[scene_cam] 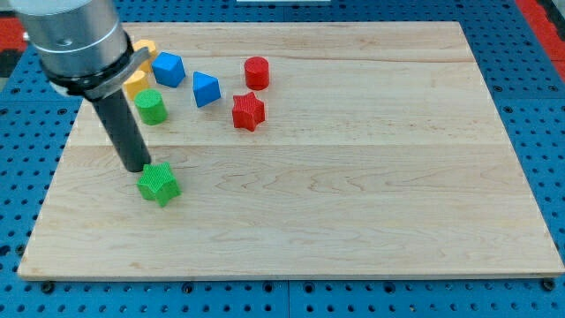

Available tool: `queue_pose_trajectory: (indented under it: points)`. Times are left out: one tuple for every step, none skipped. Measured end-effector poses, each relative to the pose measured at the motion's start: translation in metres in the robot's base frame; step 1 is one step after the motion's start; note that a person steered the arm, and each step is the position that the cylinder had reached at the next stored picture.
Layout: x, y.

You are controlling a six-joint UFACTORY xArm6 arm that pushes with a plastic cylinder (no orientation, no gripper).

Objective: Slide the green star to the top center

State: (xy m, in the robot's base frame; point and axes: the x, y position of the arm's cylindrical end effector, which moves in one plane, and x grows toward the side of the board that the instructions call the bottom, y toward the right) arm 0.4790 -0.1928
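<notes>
The green star [159,184] lies on the wooden board [353,203] at the view's left, below the middle. My tip [139,168] stands just above and left of the star, touching or nearly touching its upper left edge. The dark rod rises from there up to the grey arm body at the view's top left.
A green cylinder [151,107] stands above the star. A blue block [168,69], a blue triangular block [206,89], a red cylinder [257,72] and a red star [249,111] sit at the upper left centre. Yellow blocks [137,81] are partly hidden behind the arm.
</notes>
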Motion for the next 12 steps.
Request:
queue_pose_trajectory:
  points:
    - [0.023, -0.026]
    - [0.037, 0.024]
    - [0.023, 0.106]
    - [0.022, 0.166]
    - [0.039, 0.176]
    - [0.021, 0.198]
    - [-0.011, 0.216]
    - [-0.014, 0.238]
    - [-0.070, 0.222]
    - [-0.116, 0.217]
    - [-0.139, 0.217]
    - [-0.181, 0.217]
